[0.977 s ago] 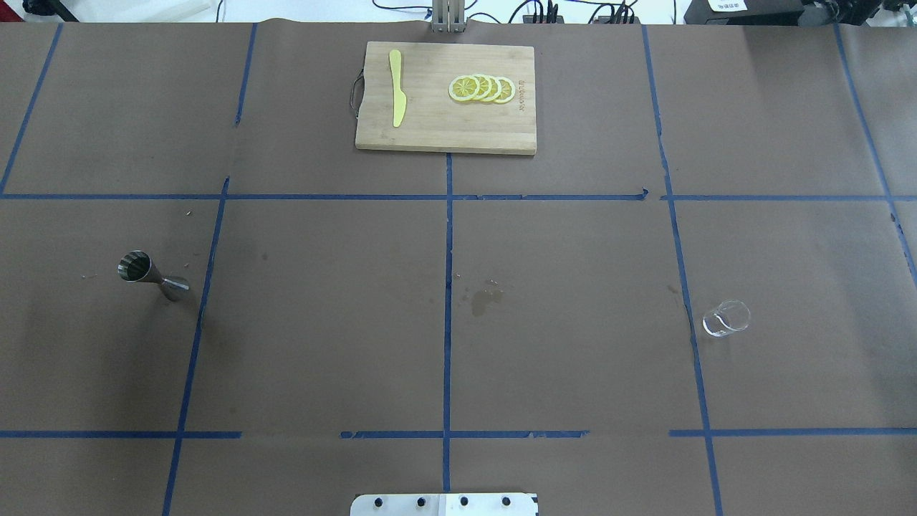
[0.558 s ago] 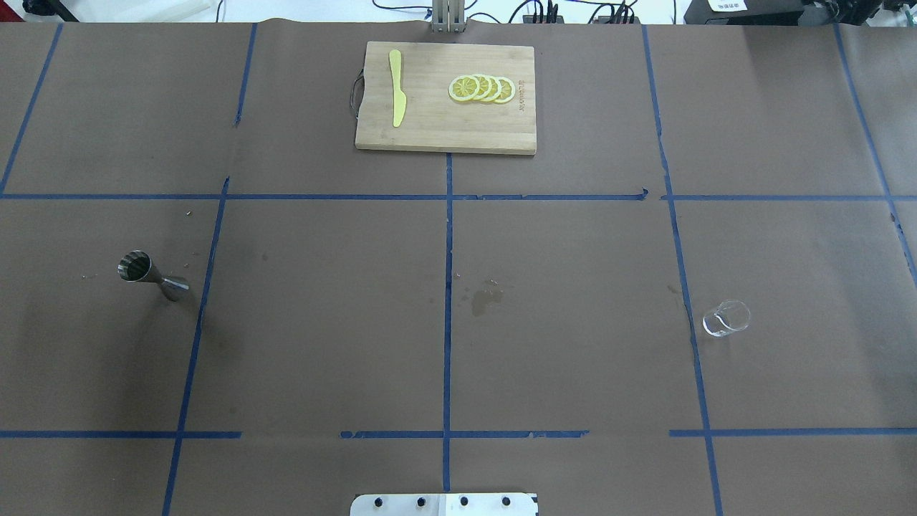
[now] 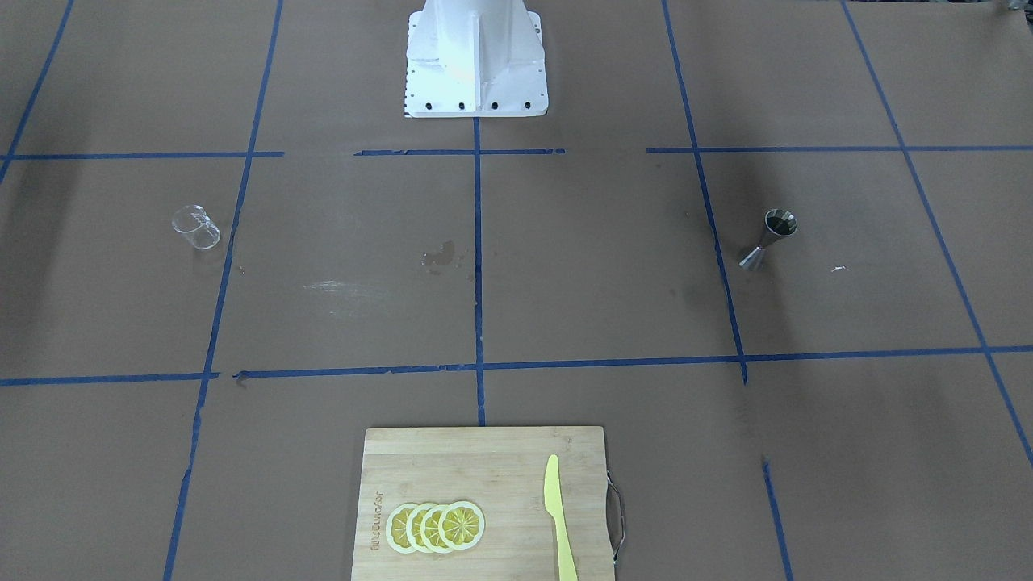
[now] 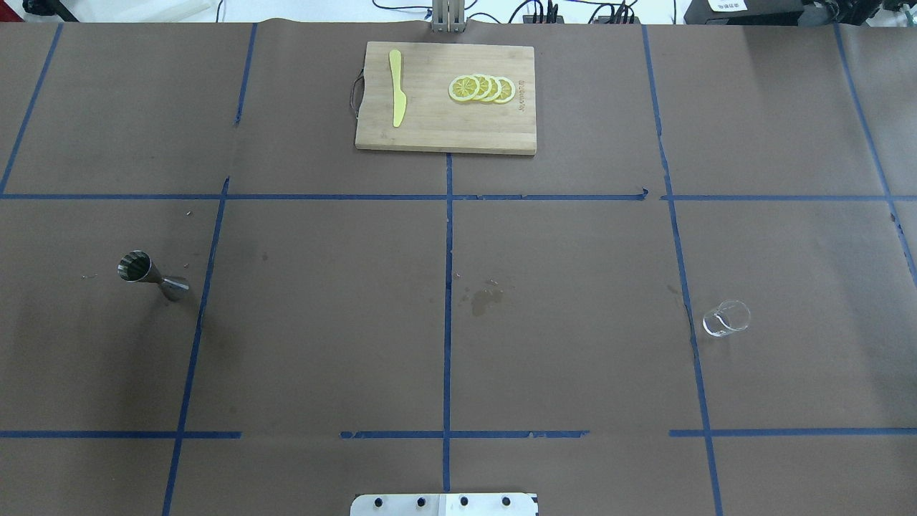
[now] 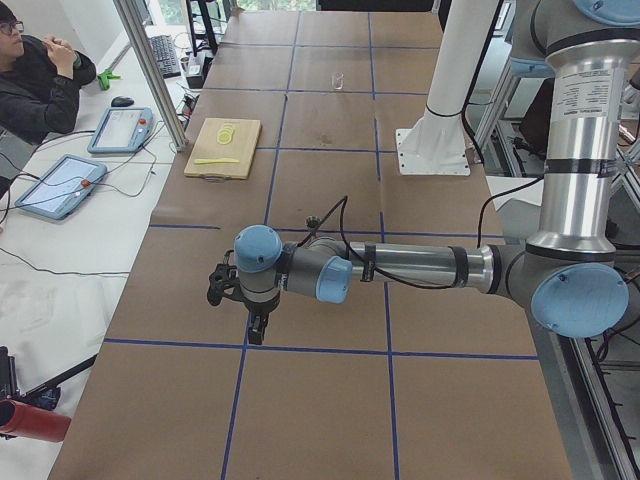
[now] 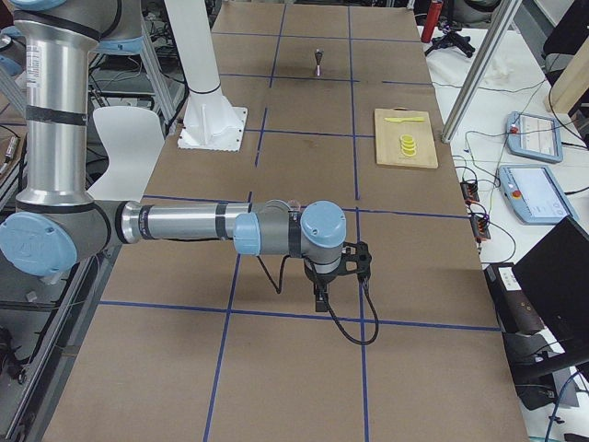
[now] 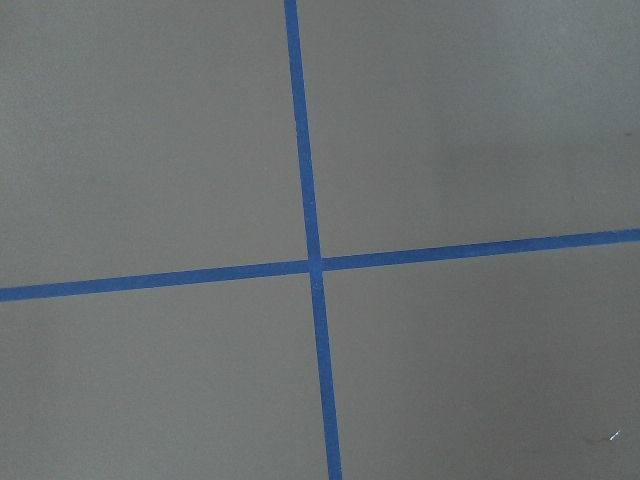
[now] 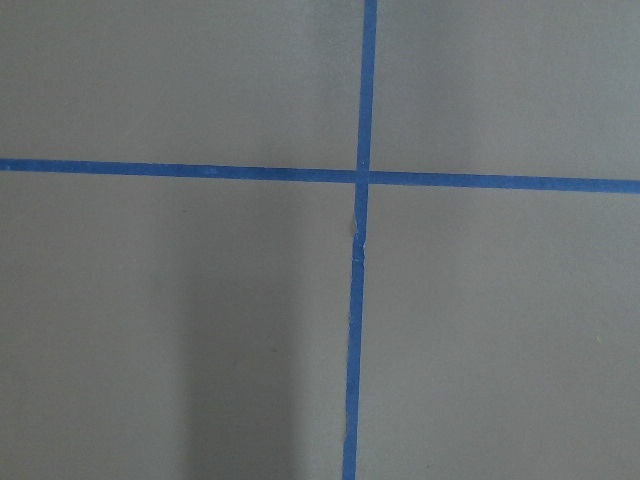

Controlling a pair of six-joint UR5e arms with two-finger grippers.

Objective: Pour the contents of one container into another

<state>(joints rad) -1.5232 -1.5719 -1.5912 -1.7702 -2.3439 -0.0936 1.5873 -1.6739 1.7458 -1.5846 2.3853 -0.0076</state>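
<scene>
Well, in the overhead view the clear measuring cup [image 4: 726, 317] stands at the right of the frame, just right of a blue tape line [image 4: 688, 301], a little below mid-height. The steel jigger [image 4: 152, 275] stands upright at the left of the frame, wide mouth up, just left of another tape line. The two are well apart, with a small dark stain [image 4: 484, 297] on the brown paper between them, near the centre. Whether the cup holds anything cannot be made out.

At the top centre of the overhead frame lies a wooden cutting board [image 4: 444, 132], bearing a yellow knife [image 4: 397, 89] on its left part and a row of overlapping lemon slices [image 4: 482, 89] on its right.

Neither arm appears in the overhead or front-facing views. In the left side view the left gripper [image 5: 254, 328] hangs pointing down above the table, in the lower middle of the frame. In the right side view the right gripper [image 6: 319, 296] hangs the same way. From these views I cannot tell whether either claw is spread or pressed together. Each wrist camera shows only brown paper and a cross of blue tape.
</scene>
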